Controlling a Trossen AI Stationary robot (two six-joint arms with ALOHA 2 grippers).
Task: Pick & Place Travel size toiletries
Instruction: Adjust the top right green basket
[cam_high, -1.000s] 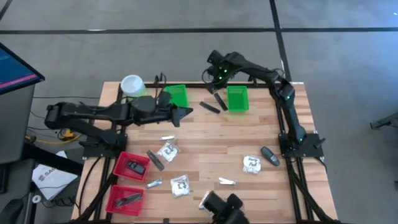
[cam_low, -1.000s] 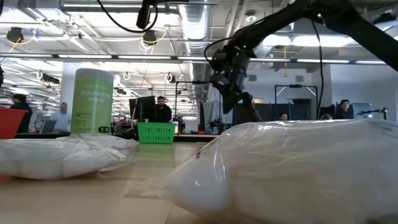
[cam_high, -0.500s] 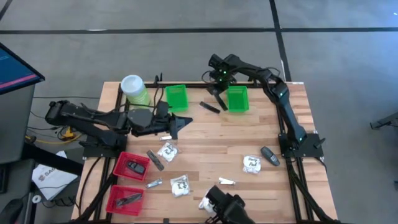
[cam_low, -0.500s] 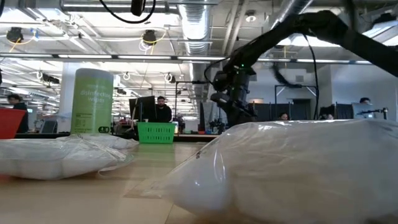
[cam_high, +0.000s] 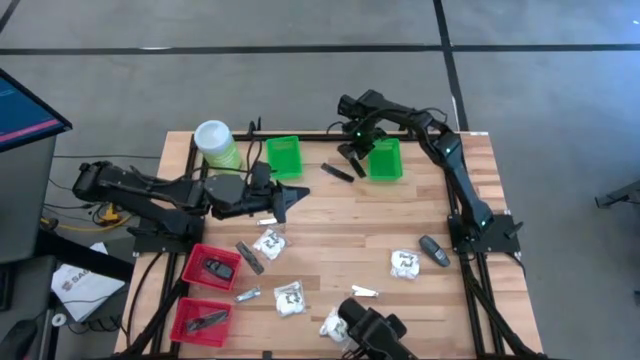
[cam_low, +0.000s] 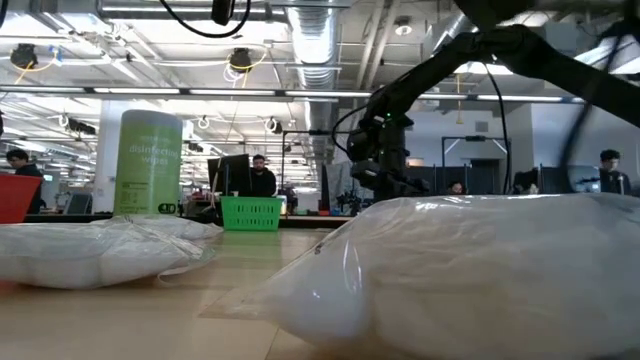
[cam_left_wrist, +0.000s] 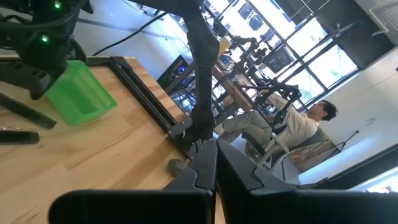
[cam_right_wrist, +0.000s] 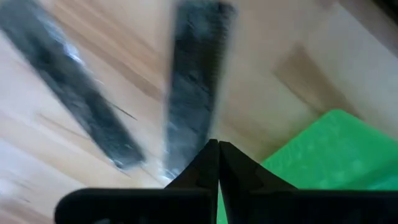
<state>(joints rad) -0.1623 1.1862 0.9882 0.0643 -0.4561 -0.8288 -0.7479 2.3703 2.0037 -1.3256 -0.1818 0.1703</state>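
Observation:
The travel size toiletries lie scattered on the wooden table: white packets (cam_high: 270, 243) (cam_high: 291, 298) (cam_high: 404, 263), silvery sachets (cam_high: 364, 291), a dark oval piece (cam_high: 433, 250) and dark sticks. Two sticks (cam_high: 337, 172) (cam_right_wrist: 196, 81) lie side by side left of a green basket (cam_high: 385, 158). My right gripper (cam_high: 352, 153) (cam_right_wrist: 214, 146) is shut and points down just over the stick nearer that basket. My left gripper (cam_high: 302, 190) (cam_left_wrist: 211, 146) is shut and nearly level, above the table's middle left, holding nothing. My right gripper comes from above, pointing steeply down, with its shut fingertips right beside the lower part of one dark stick (cam_right_wrist: 186, 137). Whether they touch the stick I cannot tell.
A second green basket (cam_high: 285, 155) and a light-green canister (cam_high: 213, 140) stand at the far left. Two red baskets (cam_high: 212, 265) (cam_high: 200, 320) with dark pieces sit near left. Bare wood lies in the table's middle. People sit in the room behind.
My right gripper has come down and toward the near edge, tipping steeper, from above the far rail to the dark sticks beside the green basket. My left gripper has swung a little toward the near edge, away from the left green basket, then stopped. Both stayed shut.

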